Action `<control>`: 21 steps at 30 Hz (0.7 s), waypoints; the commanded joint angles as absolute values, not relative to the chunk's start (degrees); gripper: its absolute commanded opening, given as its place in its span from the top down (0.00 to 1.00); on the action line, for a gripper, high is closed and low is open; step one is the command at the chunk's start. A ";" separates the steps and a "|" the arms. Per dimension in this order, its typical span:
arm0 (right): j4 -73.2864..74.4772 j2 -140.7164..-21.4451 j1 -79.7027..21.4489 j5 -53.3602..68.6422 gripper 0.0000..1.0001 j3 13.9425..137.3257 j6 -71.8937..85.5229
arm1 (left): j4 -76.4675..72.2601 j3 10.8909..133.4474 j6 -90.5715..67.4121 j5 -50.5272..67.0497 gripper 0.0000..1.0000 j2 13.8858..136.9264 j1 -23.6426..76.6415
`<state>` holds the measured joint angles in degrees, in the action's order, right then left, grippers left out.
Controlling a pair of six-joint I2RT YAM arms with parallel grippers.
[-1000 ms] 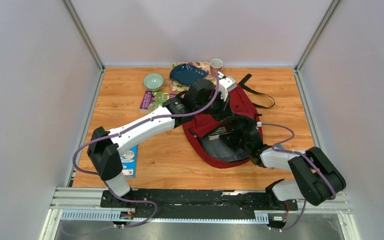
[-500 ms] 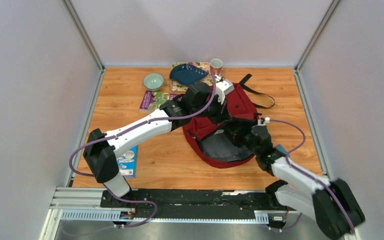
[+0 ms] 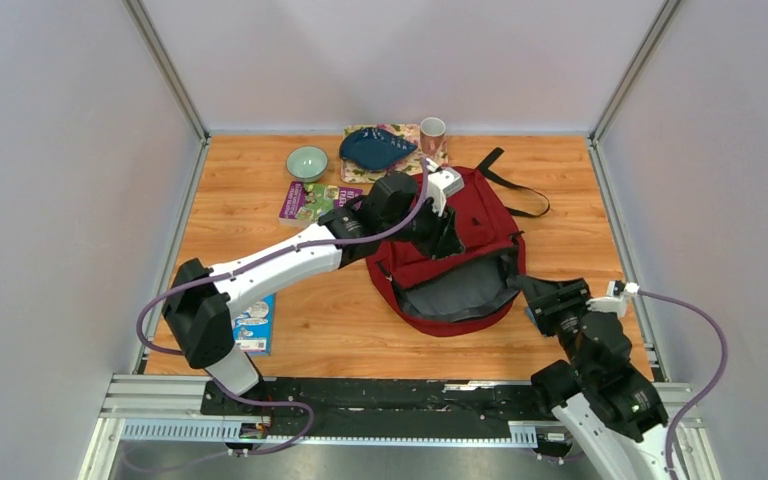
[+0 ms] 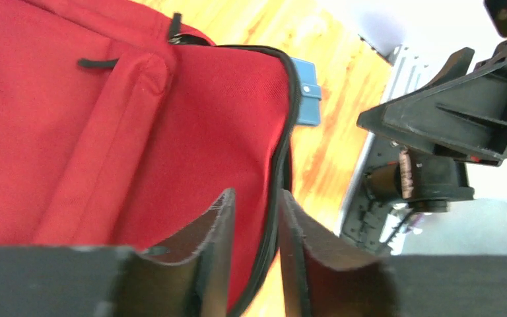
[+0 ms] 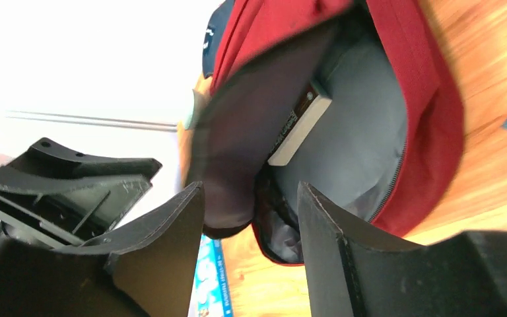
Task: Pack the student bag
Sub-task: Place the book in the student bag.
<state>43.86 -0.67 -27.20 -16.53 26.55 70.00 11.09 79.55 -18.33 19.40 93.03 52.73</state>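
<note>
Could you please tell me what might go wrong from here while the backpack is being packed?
1. The left tool has its jaws only slightly apart at the black zipper edge of the dark red fabric backpack. With no firm hold, the flap may sag over the opening.
2. The small blue wallet lies right beside the bag, near the open right tool, which could knock it away.

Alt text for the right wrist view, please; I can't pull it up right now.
The student bag lies open on the wooden table, its grey-lined mouth facing the camera, with a book resting inside against the lining. The right gripper fills the foreground, its two black fingers standing apart and holding nothing, short of the opening.
</note>
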 commanded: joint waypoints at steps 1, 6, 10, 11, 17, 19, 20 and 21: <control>50.54 -10.15 -27.25 -24.78 0.43 37.66 62.33 | 9.58 77.35 -20.13 23.20 0.54 88.42 52.56; 43.97 -17.92 -27.33 -25.50 0.42 45.52 51.10 | 9.58 70.67 -19.43 17.85 0.23 80.62 52.56; 36.24 -22.93 -27.25 -17.53 0.41 47.55 47.13 | 13.17 68.56 -15.31 9.52 0.22 74.98 52.56; 35.43 -26.77 -27.33 -15.40 0.41 47.81 46.94 | 14.05 67.95 -14.60 4.62 0.22 73.23 52.47; 28.40 -43.22 -27.33 3.06 0.38 50.18 43.51 | 15.83 61.81 -16.78 1.06 0.21 67.26 41.85; 27.60 -49.73 -27.33 6.57 0.37 52.45 43.07 | 13.11 58.64 -17.83 0.88 0.20 64.88 38.25; 26.64 -51.75 -27.25 7.64 0.36 53.08 42.37 | 12.66 56.53 -18.36 0.97 0.19 63.21 33.88; 25.59 -54.99 -27.33 8.78 0.35 53.61 42.10 | 12.66 55.90 -18.98 1.14 0.19 62.76 31.75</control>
<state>31.73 -47.66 -27.20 -1.74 49.74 46.11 13.63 60.16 -17.04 3.60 66.26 38.98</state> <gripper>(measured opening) 0.632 0.804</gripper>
